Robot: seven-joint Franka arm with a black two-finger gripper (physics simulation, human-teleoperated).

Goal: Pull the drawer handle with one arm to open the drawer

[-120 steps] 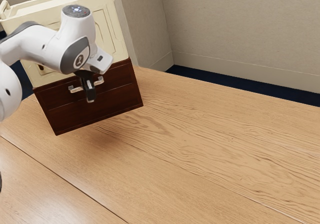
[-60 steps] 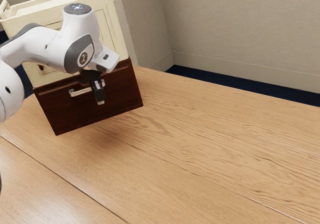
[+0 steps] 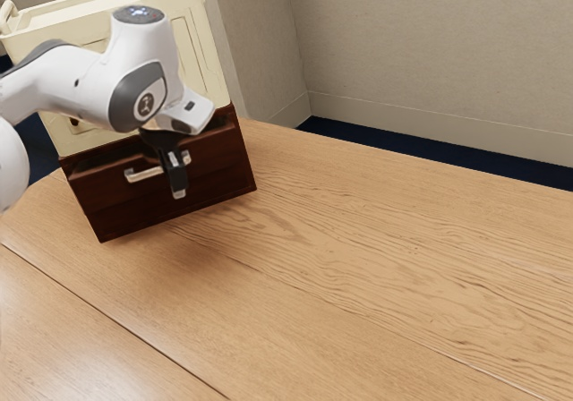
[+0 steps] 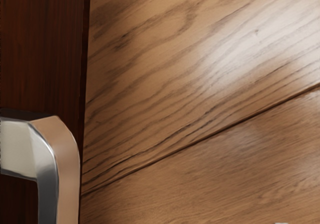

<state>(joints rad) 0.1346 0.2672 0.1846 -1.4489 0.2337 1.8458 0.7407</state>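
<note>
One pale wood-grained tabletop (image 3: 385,267) stretches beside a boxy cream-and-brown cabinet (image 3: 197,61), plain beige wall (image 3: 430,52) behind; whether the black hand (image 3: 177,191) is open, I can't tell.

handle (image 3: 143,176): part hidden behind jaws, cropped in wrist view | drawer (image 3: 134,206) interior past jaws: too dark | cream cabinet (image 3: 202,61) above jaws: part-hidden by arm (image 3: 85,79) | arm: base end cropped | pale speck (image 4: 281,223): too small to ID
</note>
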